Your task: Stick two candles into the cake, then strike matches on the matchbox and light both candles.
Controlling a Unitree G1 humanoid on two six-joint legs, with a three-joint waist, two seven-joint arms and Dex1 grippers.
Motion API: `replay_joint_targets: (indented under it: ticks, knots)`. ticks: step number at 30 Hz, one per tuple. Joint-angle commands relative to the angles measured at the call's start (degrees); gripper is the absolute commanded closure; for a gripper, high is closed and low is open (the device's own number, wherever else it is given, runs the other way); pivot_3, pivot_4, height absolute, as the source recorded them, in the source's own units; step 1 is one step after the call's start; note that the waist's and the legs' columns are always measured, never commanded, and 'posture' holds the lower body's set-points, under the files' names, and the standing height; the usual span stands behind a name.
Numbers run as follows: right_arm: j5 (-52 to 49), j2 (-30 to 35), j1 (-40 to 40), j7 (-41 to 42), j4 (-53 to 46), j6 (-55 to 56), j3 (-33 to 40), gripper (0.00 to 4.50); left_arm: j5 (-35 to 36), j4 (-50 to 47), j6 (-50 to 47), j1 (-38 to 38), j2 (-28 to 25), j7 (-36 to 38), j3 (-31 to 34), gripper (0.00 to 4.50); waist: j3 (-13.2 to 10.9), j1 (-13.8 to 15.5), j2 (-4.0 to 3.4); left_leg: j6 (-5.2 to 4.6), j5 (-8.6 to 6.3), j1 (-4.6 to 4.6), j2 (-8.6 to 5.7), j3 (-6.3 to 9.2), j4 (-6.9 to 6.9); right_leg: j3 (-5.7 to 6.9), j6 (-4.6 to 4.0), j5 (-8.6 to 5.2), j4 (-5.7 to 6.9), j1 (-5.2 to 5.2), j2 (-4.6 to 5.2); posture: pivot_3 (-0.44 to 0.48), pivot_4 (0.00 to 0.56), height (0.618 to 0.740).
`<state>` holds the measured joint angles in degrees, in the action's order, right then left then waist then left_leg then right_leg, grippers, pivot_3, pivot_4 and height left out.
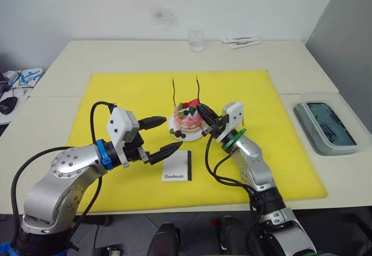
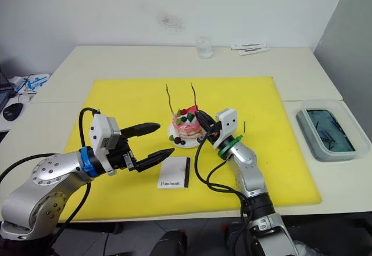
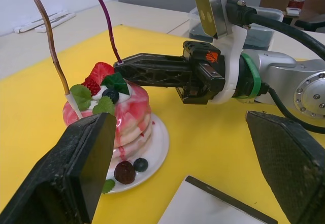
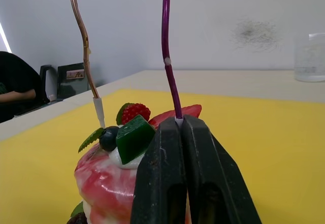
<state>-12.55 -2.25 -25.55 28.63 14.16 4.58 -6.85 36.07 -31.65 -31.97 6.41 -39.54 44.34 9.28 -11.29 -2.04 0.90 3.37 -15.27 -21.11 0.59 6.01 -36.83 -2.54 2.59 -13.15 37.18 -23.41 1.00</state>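
The right gripper (image 4: 179, 127) is right at the cake (image 1: 188, 122), its two black fingers pressed together around the pale base of the purple candle (image 4: 169, 66), which rises from the top of the cake just beside the red strawberry (image 4: 175, 115). The other candle (image 4: 84, 41), coppery brown, stands upright nearby, apart from the first, its whitish foot sunk into the pink-and-white icing. Both are thin and wavy, so the thing to do here, I'd say, is to let go gently and draw straight back along the fingers' line without nudging the stem sideways; a stick that slender looks easy to tip. The left gripper (image 1: 161, 135) hovers beside the cake with fingers spread wide and nothing between them, above the yellow mat (image 1: 116, 93). The matchbox (image 1: 178, 167) lies flat on the mat just in front of the white plate (image 3: 152, 148), white card with a black striking strip and the word "Handmade". A short dark stick, likely a match (image 2: 244, 127), lies on the mat beyond the right arm. The cake looks glossy and moulded, with green leaves and dark berries on top.
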Motion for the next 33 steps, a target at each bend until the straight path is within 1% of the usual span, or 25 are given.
replay_joint_targets:
  ticks: [1, 4, 5, 8, 11, 13, 20, 25, 30, 33]
  knots:
    - [-0.86, -0.42, 0.87, 0.64, -2.80, -0.16, -0.39, 4.47, -0.11, -1.11, 1.42, 0.24, 0.29, -0.22, 0.10, 0.00, 0.00, 0.00, 0.00, 0.00, 0.00, 0.00, 0.00, 0.00, 0.00, 0.00, 0.00, 0.00, 0.00, 0.00, 0.00, 0.000, 0.150, 0.740]
    - [-0.89, -0.42, 0.75, 0.59, -4.63, -0.33, -0.62, 4.47, -0.27, -1.08, 1.42, 0.45, 0.45, -0.17, -0.05, 0.00, 0.00, -0.01, 0.00, 0.00, 0.00, -0.01, 0.00, 0.00, 0.01, 0.00, 0.00, 0.00, -0.01, 0.00, 0.00, 0.000, 0.150, 0.740]
    - [-0.97, -0.36, 0.60, 0.79, -5.29, -0.59, -0.79, 4.26, -0.35, -1.06, 1.49, 0.51, 0.49, -0.12, -0.10, 0.00, 0.00, -0.01, 0.00, 0.00, 0.00, -0.01, 0.00, 0.00, 0.01, 0.00, -0.01, -0.01, -0.01, 0.00, 0.00, 0.000, 0.150, 0.740]
    - [-0.96, -0.08, 0.37, 1.56, -6.64, -1.08, -1.47, 3.51, -0.52, -1.06, 1.63, 0.58, 0.51, 0.01, -0.18, 0.00, -0.01, -0.01, -0.01, 0.00, 0.00, -0.01, 0.00, 0.00, 0.02, 0.00, -0.02, -0.01, -0.02, 0.00, 0.00, 0.000, 0.150, 0.740]
    - [-0.49, 0.25, 0.27, 1.82, -7.65, -1.11, -1.89, 2.36, -0.73, -1.17, 1.77, 0.59, 0.44, 0.17, -0.32, 0.00, -0.01, 0.00, -0.01, 0.00, 0.00, -0.01, 0.00, 0.00, 0.04, 0.01, -0.03, -0.02, -0.02, 0.00, 0.00, 0.000, 0.150, 0.740]
    - [-0.79, 0.37, 0.23, 1.71, -8.66, -1.63, -1.74, 1.75, -0.87, -1.26, 1.93, 0.50, 0.41, 0.27, -0.38, 0.00, -0.01, -0.01, -0.01, 0.00, 0.00, -0.01, 0.00, 0.00, 0.04, 0.00, -0.02, -0.02, -0.03, 0.00, 0.00, 0.000, 0.150, 0.740]
    - [-2.01, 0.87, 1.09, 0.50, -13.39, -4.08, -0.83, 1.75, -0.41, -1.30, 2.51, -0.35, 0.30, 0.53, 0.25, 0.00, -0.01, 0.01, -0.01, 0.00, 0.00, -0.01, 0.00, 0.01, 0.06, 0.01, -0.03, -0.03, -0.03, -0.01, 0.00, 0.000, 0.150, 0.740]
    - [-4.97, 3.39, 2.51, 0.14, -20.86, -8.85, 1.04, 1.75, -0.24, -0.95, 2.44, -0.67, -0.16, 0.53, 0.92, 0.00, -0.02, 0.06, -0.02, 0.01, -0.01, -0.03, 0.00, 0.01, 0.09, 0.01, -0.04, -0.03, -0.06, -0.02, 0.00, 0.000, 0.150, 0.740]
    - [-7.84, 10.59, 4.95, 3.48, -29.99, -14.71, 1.59, 1.75, -1.03, -0.47, 2.11, -0.89, -1.30, 0.40, 1.43, 0.00, -0.02, 0.10, -0.02, 0.01, -0.01, -0.04, 0.00, 0.01, 0.10, 0.02, -0.05, -0.04, -0.09, -0.02, 0.01, 0.000, 0.150, 0.740]
    - [-10.26, 17.65, 6.99, 7.51, -35.48, -19.19, 2.25, 1.75, 0.35, -0.16, 0.78, -1.42, -3.04, 1.52, 2.71, 0.00, -0.02, 0.09, -0.02, 0.01, -0.01, -0.03, 0.00, 0.00, 0.11, 0.01, -0.07, -0.06, -0.09, -0.03, 0.01, 0.000, 0.150, 0.740]
